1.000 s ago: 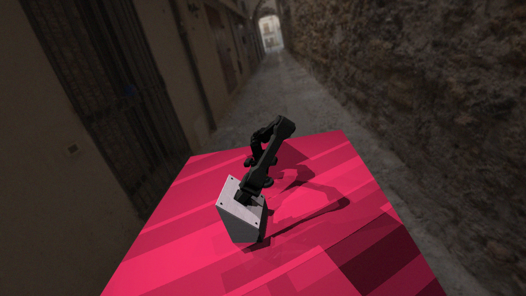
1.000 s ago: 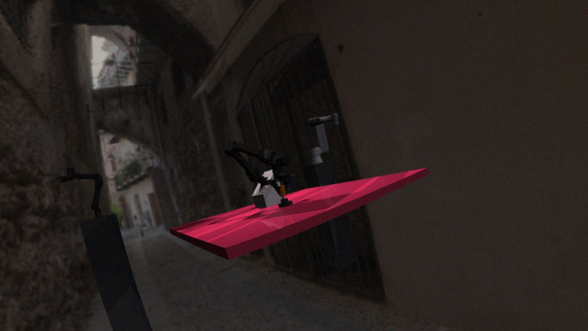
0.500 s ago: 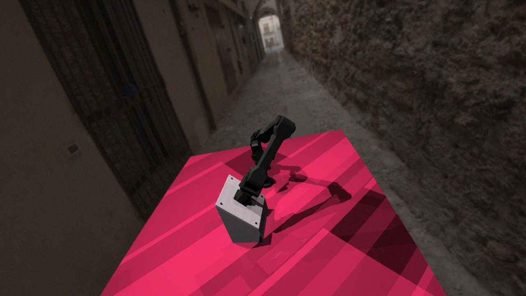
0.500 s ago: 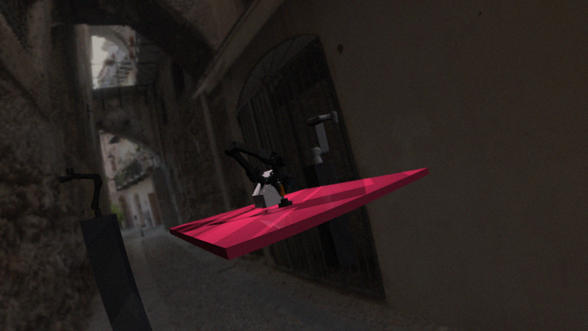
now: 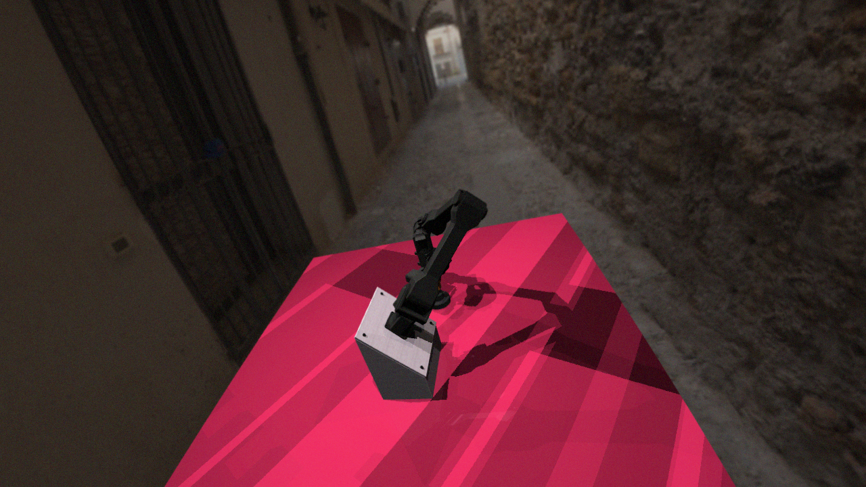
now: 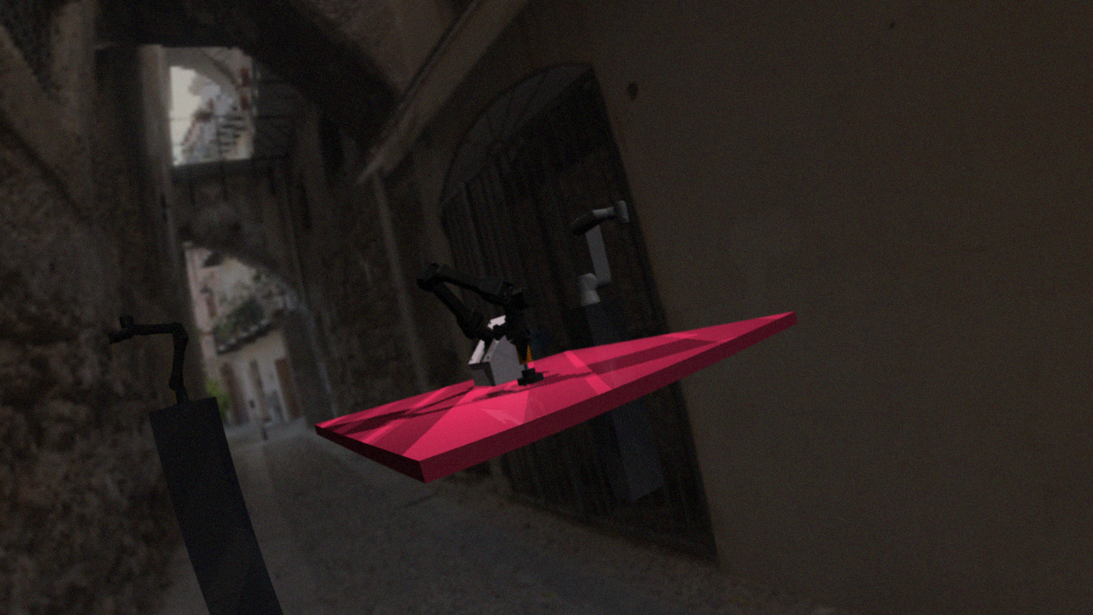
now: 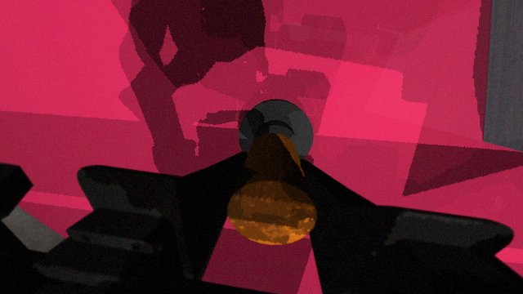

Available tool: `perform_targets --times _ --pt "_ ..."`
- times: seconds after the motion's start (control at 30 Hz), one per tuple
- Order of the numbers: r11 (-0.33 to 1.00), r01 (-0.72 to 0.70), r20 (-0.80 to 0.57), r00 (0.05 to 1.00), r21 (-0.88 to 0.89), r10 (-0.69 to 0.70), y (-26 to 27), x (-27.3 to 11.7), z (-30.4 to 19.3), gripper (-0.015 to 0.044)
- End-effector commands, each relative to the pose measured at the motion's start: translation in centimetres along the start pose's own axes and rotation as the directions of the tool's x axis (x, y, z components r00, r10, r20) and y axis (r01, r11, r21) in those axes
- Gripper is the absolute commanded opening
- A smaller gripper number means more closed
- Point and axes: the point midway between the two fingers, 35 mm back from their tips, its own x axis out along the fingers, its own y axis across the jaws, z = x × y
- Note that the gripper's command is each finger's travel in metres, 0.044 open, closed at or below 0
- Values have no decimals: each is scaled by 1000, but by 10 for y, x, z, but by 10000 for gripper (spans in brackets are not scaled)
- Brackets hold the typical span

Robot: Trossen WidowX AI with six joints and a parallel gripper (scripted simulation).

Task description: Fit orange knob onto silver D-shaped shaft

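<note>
My gripper [image 7: 272,160] is shut on the orange knob [image 7: 272,214] [image 6: 528,353], with one black finger on each side of it. The knob hangs upright over the round dark pedestal [image 7: 302,122] [image 6: 530,377] [image 5: 442,300]. In the exterior view a small gap shows between the knob's lower end and the pedestal. The silver shaft cannot be made out clearly. The knob's hole and the flat sides of hole and shaft are hidden. In the top view the arm mostly covers the knob.
A grey box [image 5: 399,369] [image 6: 504,360] [image 7: 504,73] with a sloped, pale top plate stands beside the pedestal on the pink table [image 5: 290,435] [image 6: 488,436] [image 7: 49,65]. The arm is mounted on the box. Shadows cross the table. Two other arms stand in the background in the exterior view.
</note>
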Motion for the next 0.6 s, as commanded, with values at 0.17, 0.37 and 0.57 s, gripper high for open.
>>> perform_targets --times 0.17,0.37,0.57 --pt "832 11 -12 1000 555 -5 -4 2 3 0" --pt "832 11 -12 1000 555 -5 -6 2 3 0" --pt "832 11 -12 1000 555 -5 -6 1 2 0"
